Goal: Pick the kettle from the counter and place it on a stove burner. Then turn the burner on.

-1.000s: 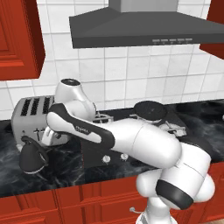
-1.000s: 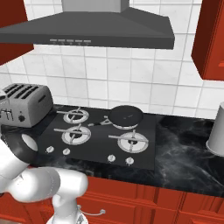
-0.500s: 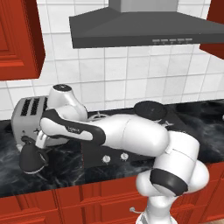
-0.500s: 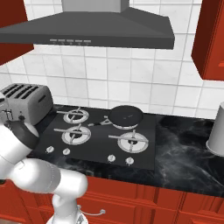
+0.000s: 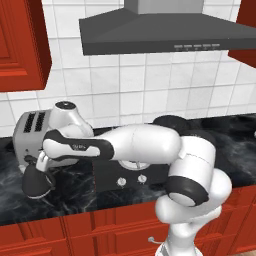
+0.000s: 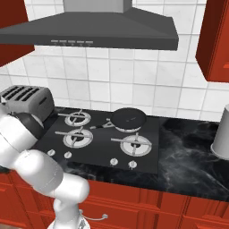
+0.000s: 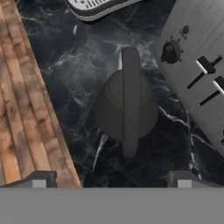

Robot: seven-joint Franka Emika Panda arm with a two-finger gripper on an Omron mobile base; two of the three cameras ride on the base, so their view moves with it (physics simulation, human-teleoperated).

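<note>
From the left base view, the arm reaches far left across the black marble table [image 5: 75, 192], and the tool [image 5: 41, 164] hangs directly above the kettle [image 5: 37, 181], which stands on the table just in front of the silver toaster [image 5: 32, 136]. The stove [image 5: 131, 176] lies to the kettle's right, mostly behind the arm.

From the right base view, the stove [image 6: 103, 138] is laid out plainly: four ring burners, a flat dark pan [image 6: 128, 119] sitting on the rear right one, and a row of white knobs [image 6: 90, 159] along its front edge. The toaster [image 6: 27, 102] stands at the left, and a grey canister [image 6: 222, 133] sits well apart on the right.

From the hand view, the kettle [image 7: 127, 107] lies straight below, its arched handle [image 7: 130, 100] running up and down the picture. The two fingertips [image 7: 39, 180] stand spread as wide as they go, one to either side of the handle line, with nothing between them yet. The toaster [image 7: 199, 70] is close on one side, the table's edge on the other.

The likely trouble is in the descent: the toaster-side finger has little room and could knock the toaster or nudge the kettle's body aside. If the fingers close off-centre on the thin handle, the kettle could swing or tip when lifted. Later, the pan leaves one burner taken.
</note>
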